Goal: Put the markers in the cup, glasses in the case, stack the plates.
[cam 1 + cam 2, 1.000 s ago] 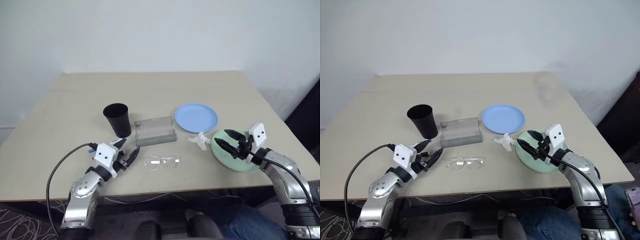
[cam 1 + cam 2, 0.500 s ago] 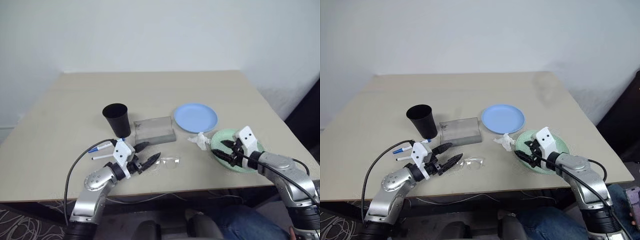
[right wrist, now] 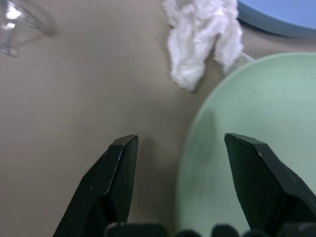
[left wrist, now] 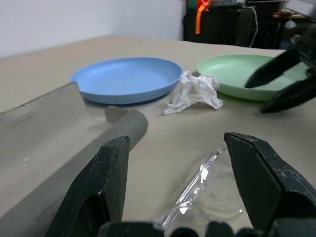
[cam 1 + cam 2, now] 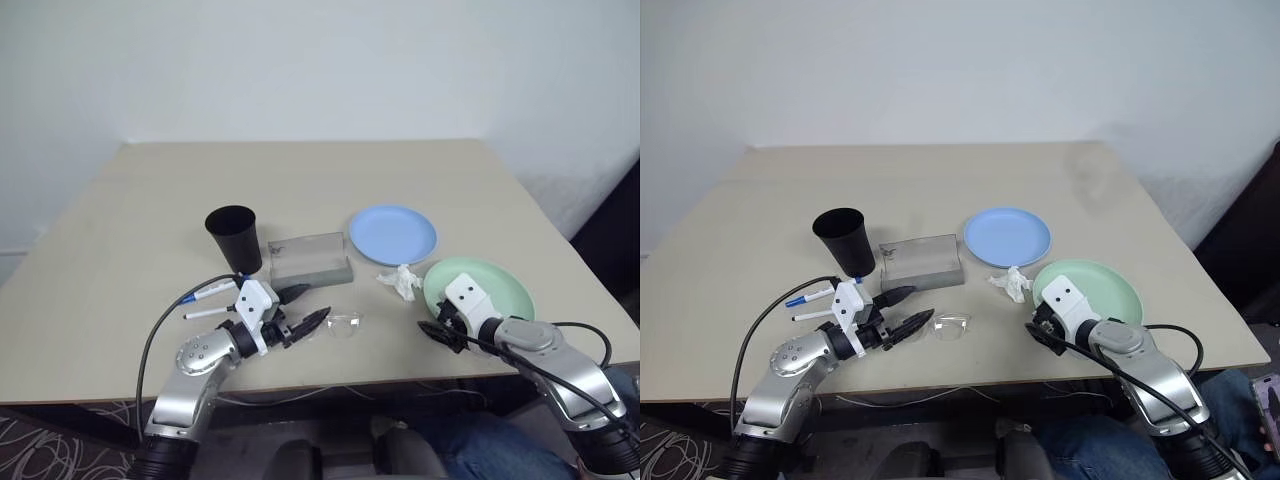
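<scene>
The left end effector (image 5: 303,307) is covering one end of the glasses (image 5: 341,324). The right end effector (image 5: 436,327) is hiding the green plate's (image 5: 490,285) near edge.

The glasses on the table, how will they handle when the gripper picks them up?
The glasses look thin and clear-framed, so probably very light and somewhat fragile. Their smooth lenses may slip between the left gripper fingers. Lying flat, they seem unlikely to roll.

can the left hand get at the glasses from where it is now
Probably yes: the left hand is open and aimed at the glasses, which lie flat on the table just ahead, with nothing between them.
</scene>
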Available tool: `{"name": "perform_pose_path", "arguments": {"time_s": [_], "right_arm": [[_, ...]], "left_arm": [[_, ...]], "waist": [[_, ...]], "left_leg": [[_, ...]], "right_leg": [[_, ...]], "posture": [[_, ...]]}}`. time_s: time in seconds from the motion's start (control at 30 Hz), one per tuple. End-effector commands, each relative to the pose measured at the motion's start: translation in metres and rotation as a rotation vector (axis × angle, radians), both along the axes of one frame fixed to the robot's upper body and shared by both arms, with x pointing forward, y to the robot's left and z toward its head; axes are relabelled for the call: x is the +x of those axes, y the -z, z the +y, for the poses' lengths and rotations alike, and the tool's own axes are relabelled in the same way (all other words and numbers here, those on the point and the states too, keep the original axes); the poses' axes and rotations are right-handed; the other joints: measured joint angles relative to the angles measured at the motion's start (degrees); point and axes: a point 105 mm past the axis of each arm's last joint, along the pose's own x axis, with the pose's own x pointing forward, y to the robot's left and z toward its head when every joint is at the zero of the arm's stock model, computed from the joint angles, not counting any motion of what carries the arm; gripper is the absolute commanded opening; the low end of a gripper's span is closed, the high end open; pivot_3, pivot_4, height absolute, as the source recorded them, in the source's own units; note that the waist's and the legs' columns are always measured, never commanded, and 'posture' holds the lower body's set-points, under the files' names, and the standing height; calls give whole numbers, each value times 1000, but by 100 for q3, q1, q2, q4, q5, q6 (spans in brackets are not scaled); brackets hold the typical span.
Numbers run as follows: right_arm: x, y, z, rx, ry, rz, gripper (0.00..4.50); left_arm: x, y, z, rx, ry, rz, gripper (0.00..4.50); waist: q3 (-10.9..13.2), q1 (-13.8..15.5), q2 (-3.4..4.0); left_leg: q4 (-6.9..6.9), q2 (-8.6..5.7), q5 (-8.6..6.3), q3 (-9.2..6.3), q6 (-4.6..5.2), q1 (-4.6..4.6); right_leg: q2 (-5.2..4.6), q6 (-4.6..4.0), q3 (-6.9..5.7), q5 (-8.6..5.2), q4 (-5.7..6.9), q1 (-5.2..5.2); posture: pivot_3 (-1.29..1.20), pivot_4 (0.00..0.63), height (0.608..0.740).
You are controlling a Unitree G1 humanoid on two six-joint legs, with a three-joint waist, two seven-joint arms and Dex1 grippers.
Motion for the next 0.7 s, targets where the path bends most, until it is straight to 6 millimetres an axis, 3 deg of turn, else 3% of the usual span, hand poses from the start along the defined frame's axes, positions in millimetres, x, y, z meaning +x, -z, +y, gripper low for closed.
{"name": "perform_pose_path", "arguments": {"time_s": [0.03, 0.4, 0.7], "right_arm": [[8, -7, -9, -84, 37, -57, 3049], [14, -3, -22, -233, 81, -83, 3049], [19, 0, -30, -291, 113, -84, 27]], "left_arm": [[-1, -22, -11, -25, 61, -68, 3197], [0, -25, -17, -26, 80, -64, 3197], [1, -24, -16, -22, 69, -65, 3219]], "waist": [[0, 4, 0], [-1, 1, -3], [-4, -6, -13]], "left_leg": [[0, 0, 0, 0, 0, -2], [2, -4, 0, -1, 1, 1], [3, -6, 1, -3, 3, 4]], "right_leg": [[0, 0, -1, 0, -1, -1], [-3, 0, 1, 0, -6, 6], [-3, 0, 1, 0, -14, 16]], "posture": [[0, 0, 721], [0, 0, 721], [0, 0, 721]]}}
